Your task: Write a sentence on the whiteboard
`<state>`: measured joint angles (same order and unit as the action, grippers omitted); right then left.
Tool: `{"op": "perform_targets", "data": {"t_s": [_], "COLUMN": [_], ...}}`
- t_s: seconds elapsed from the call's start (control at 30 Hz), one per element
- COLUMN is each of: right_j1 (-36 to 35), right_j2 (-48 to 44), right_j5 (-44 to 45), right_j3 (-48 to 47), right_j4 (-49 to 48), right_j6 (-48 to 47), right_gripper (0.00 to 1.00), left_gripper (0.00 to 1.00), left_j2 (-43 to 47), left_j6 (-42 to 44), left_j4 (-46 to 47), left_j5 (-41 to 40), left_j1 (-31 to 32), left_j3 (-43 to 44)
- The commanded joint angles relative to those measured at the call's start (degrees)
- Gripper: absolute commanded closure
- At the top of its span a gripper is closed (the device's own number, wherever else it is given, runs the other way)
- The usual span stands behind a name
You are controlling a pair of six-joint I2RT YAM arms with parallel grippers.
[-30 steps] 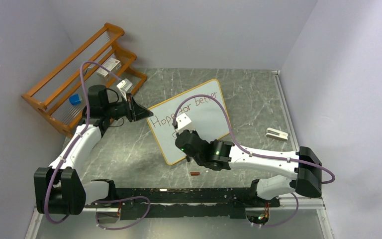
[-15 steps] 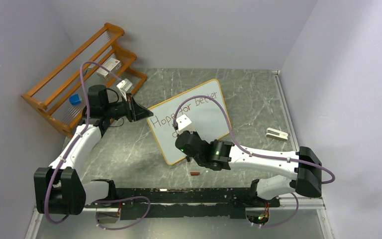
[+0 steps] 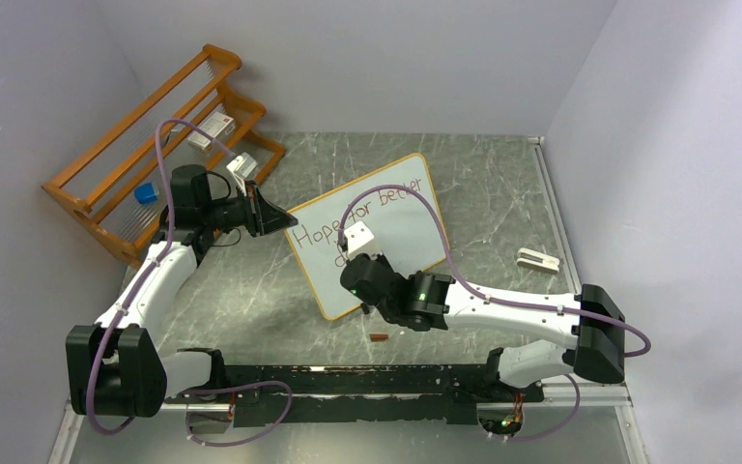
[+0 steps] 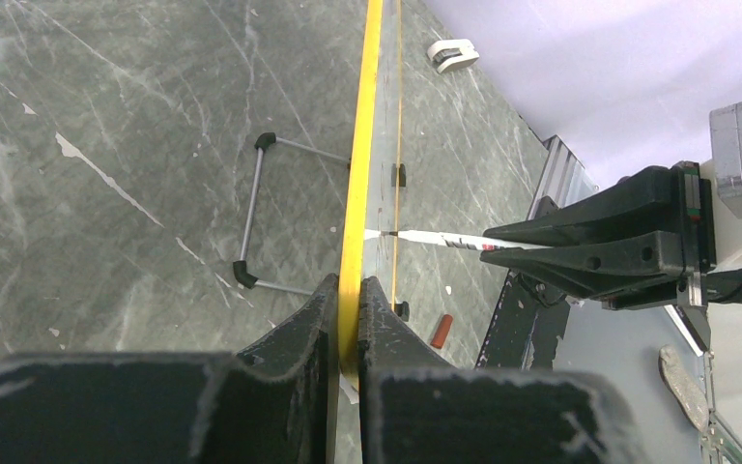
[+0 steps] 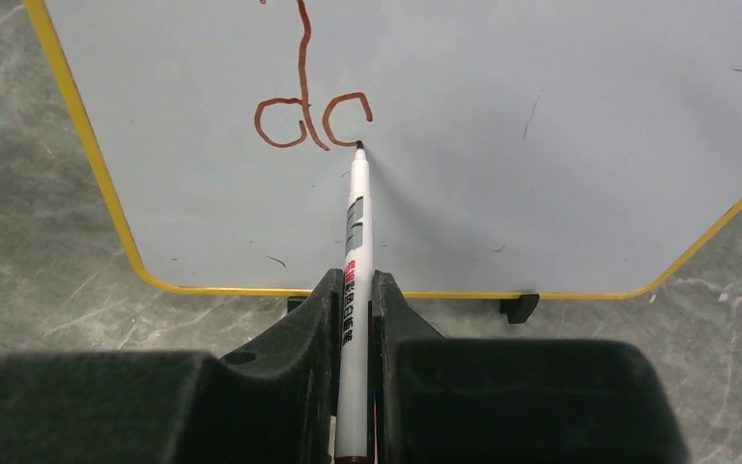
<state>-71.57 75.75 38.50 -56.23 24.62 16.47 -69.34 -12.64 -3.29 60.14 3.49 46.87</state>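
The whiteboard [image 3: 401,217] stands tilted on the table, with a yellow rim. My left gripper [image 3: 272,218] is shut on its upper left edge; the left wrist view shows the jaws [image 4: 348,295] pinching the rim [image 4: 369,106]. My right gripper [image 3: 350,263] is shut on a white marker [image 5: 356,242], whose tip touches the board [image 5: 560,135]. The sentence [image 3: 353,211] reads "Hope for better" in its top row. The second row [image 5: 301,121] shows a "d" and an open curved letter, with the tip at that curve's end. The marker [image 4: 440,239] also shows in the left wrist view.
A wooden rack [image 3: 106,155] stands at the back left, holding a blue block [image 3: 145,193] and small white boxes. A white eraser [image 3: 538,259] lies to the right. A red marker cap [image 3: 378,336] lies before the board. A wire stand [image 4: 266,213] props the board from behind.
My right gripper has shifted slightly down the board with the marker. The left arm and the board have not moved.
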Motion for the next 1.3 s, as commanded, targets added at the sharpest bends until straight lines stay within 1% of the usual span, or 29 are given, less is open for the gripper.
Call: {"op": "perform_targets", "data": {"t_s": [0.0,0.63,1.27], "right_j1": [0.68,1.17,1.17], "right_j2": [-0.74,-0.52,-0.46], "right_j5": [3.15,3.48,0.78], "right_j3": [0.33,-0.23,1.58], "right_j4": [-1.77,-6.63,-2.11], "right_j6": [0.36,-1.26,2.0], "right_gripper": [1.0,1.0,1.0], "left_gripper": [0.95,0.95,0.95], "left_j2": [-2.2,-2.33,-2.3], "left_j6": [3.82,3.87,4.03], "left_j4": [-5.11,-5.36,-5.49], "left_j5": [-4.86,-4.94,-5.12], "left_j1": [1.08,1.16,1.17], "left_j3": [-1.7,-1.61,-1.53]}}
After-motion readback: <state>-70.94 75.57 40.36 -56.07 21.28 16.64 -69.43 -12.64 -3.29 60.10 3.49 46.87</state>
